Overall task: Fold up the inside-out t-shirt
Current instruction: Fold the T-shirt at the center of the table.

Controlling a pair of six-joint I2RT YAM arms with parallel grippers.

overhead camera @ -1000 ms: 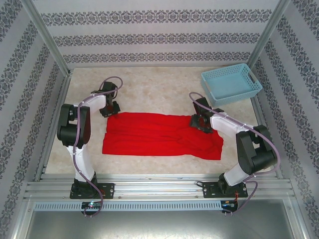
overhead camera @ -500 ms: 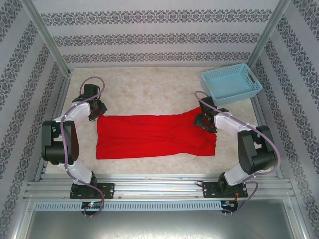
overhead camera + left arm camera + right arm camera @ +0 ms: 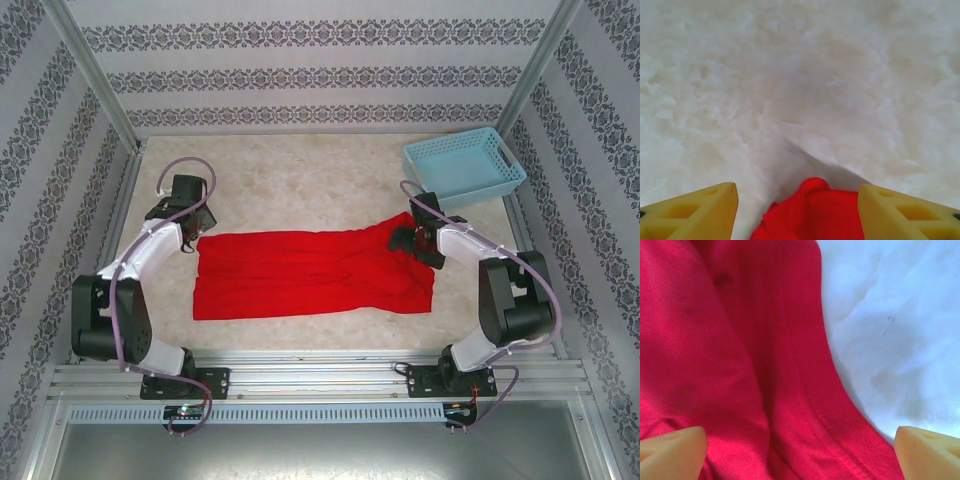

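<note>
The inside-out t-shirt (image 3: 310, 275) lay spread flat on the counter (image 3: 300, 180), its back right corner close to the light blue basket (image 3: 463, 167); the left fingers (image 3: 194, 228) stood apart around its corner farthest from the basket, gripping nothing; the right fingers (image 3: 406, 238) gaped wide over the end nearest the basket, empty, probably so the cloth settled flat.

Likely lab enclosure: aluminium frame (image 3: 320, 378), wallpapered walls (image 3: 320, 70).
</note>
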